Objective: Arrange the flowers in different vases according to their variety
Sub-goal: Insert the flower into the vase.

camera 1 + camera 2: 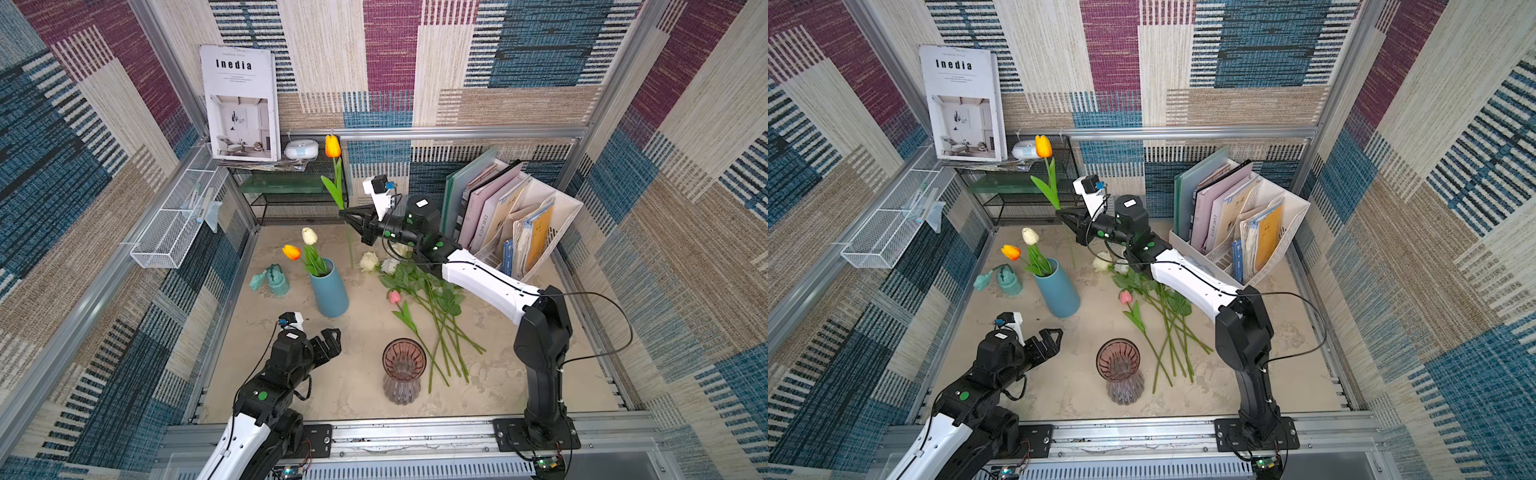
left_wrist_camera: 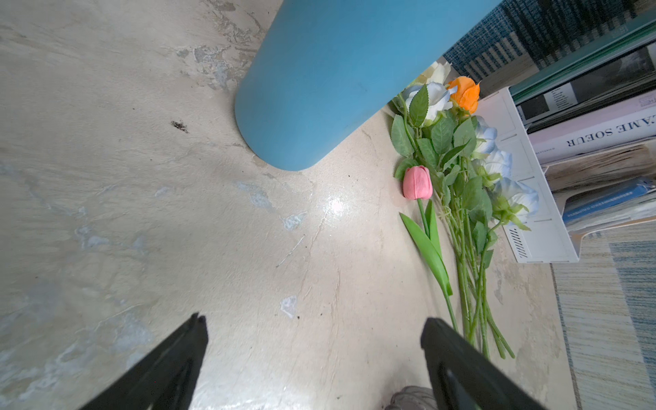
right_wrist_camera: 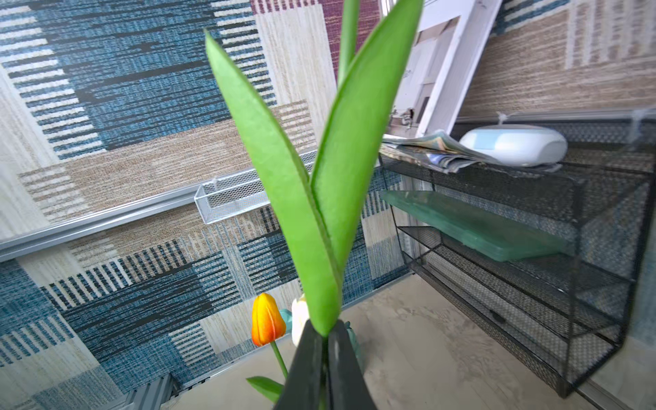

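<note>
Right gripper (image 1: 343,212) was clenched on the stem of an orange-yellow egg-shaped tulip with a long green stem (image 1: 333,146), gripping just under its two leaves (in the right wrist view the black fingers (image 3: 309,365) were pinched together at the leaf base). The tulip stood near upright in the air over the back part of the beige mottled table (image 1: 365,386), just in front of the black wire-mesh shelf (image 1: 291,208) in the back left corner. Bloom was up and the stem tail hung below the jaws. Couldn't tell if the tail touched the surface.

Matte blue tapered cylinder vase (image 1: 329,291) stood upright left of the table's centre. It held a second orange tulip (image 1: 291,252) and a white tulip (image 1: 309,235), both leaning toward the left edge. Small teal watering can (image 1: 274,280) sat just beside it on the left-edge side.

Translucent smoky purple ribbed glass vase (image 1: 404,370) stood upright near the middle of the front edge.

Pink tulip (image 1: 394,296) lay flat right of centre, against a bunch of leafy ruffled roses (image 1: 411,282). The bunch was cream and pale-blue plus one orange rose (image 2: 463,94), blooms toward the back edge and stems toward the front. It lay between the blue vase and the white file rack of books (image 1: 519,224) in the back right corner.

Left gripper (image 1: 332,343) was released, jaws wide apart, hovering low toward the front left corner, near the blue vase's base.
</note>
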`<state>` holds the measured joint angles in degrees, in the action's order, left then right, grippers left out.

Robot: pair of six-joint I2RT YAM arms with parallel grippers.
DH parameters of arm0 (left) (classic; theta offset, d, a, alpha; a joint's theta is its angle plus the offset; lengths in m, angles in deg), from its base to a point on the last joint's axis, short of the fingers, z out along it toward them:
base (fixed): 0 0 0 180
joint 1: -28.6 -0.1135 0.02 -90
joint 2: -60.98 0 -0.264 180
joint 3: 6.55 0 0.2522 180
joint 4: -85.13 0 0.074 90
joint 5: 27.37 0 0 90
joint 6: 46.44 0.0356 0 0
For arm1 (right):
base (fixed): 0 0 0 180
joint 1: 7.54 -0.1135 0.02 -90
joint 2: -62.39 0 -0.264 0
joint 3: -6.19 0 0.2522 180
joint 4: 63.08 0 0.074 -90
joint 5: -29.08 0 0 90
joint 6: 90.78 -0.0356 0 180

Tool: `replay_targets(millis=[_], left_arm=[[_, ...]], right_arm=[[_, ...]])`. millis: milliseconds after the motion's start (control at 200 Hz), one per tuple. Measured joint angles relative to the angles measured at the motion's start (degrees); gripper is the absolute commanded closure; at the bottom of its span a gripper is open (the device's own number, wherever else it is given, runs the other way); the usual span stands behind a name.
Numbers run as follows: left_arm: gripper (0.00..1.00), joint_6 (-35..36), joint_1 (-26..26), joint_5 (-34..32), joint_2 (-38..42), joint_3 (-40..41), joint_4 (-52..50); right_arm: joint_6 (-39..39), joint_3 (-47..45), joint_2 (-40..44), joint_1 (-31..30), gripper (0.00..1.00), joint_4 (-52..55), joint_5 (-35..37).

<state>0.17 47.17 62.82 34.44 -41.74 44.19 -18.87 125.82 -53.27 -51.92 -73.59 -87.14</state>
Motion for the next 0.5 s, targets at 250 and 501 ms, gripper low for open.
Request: replay_targets(millis=[250, 501], left_arm=[[0.01, 0.0, 0.0, 0.0, 0.9, 0.5, -0.1], [0.01, 0.0, 0.0, -0.2, 2.1, 0.9, -1.2]], right_arm=[[-2.0, 7.1, -7.3, -1.0, 1.00, -5.2, -2.8], [-3.6, 11.3, -11.5, -1.9, 1.00, -8.2, -4.1]])
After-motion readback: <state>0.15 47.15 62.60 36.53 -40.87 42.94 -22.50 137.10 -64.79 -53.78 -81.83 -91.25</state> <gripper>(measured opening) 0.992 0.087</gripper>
